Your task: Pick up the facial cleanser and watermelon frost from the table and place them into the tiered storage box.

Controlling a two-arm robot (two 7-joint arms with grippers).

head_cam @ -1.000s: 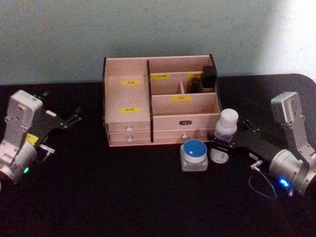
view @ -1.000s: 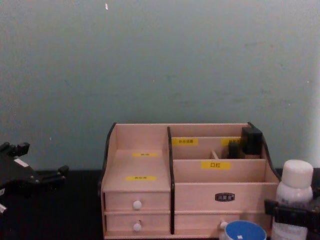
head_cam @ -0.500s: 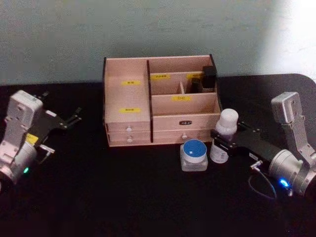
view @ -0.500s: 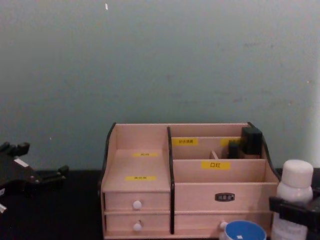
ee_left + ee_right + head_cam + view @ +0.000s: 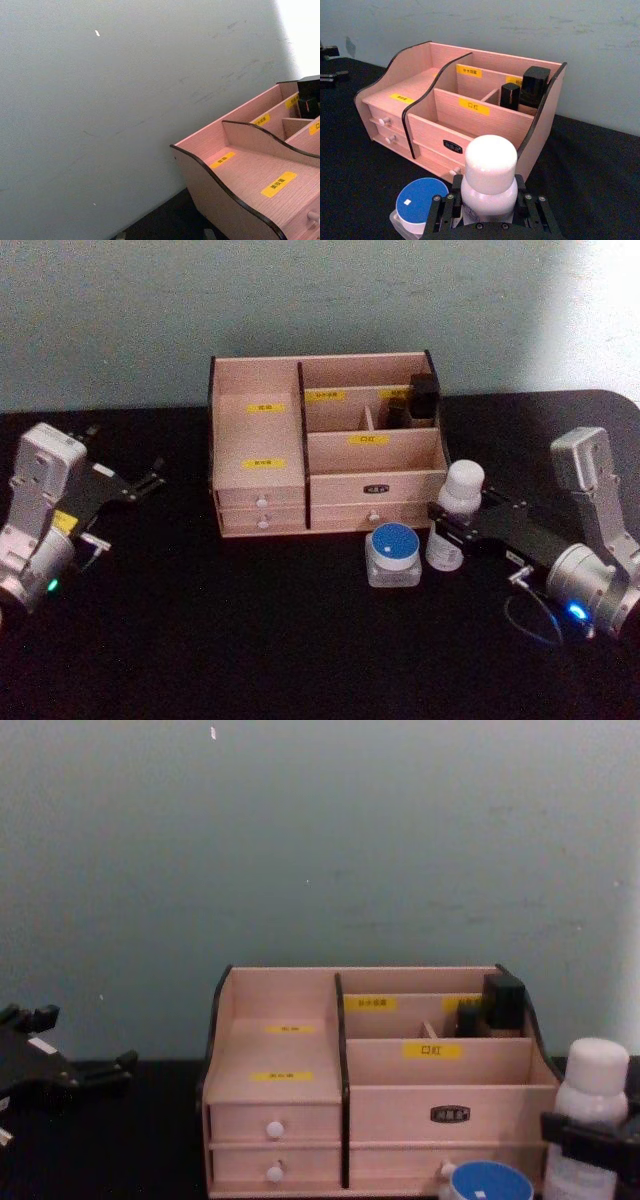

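Observation:
A white bottle (image 5: 457,502) with a white cap stands on the black table, right of the tiered storage box (image 5: 258,435). My right gripper (image 5: 445,528) is shut on its body, one finger on each side, as the right wrist view shows for the right gripper (image 5: 487,210) and bottle (image 5: 490,170). A clear jar with a blue lid (image 5: 393,552) sits just left of the bottle. I cannot tell which one is the facial cleanser and which the watermelon frost. My left gripper (image 5: 122,455) rests open at the far left.
Two black containers (image 5: 423,395) stand in the box's back right compartment. The other compartments of the box (image 5: 420,75) look empty. Bare black table (image 5: 250,620) spreads in front. A grey-green wall rises close behind the box.
The right gripper has closed on the white bottle. Bottle, jar and left arm stay where they were.

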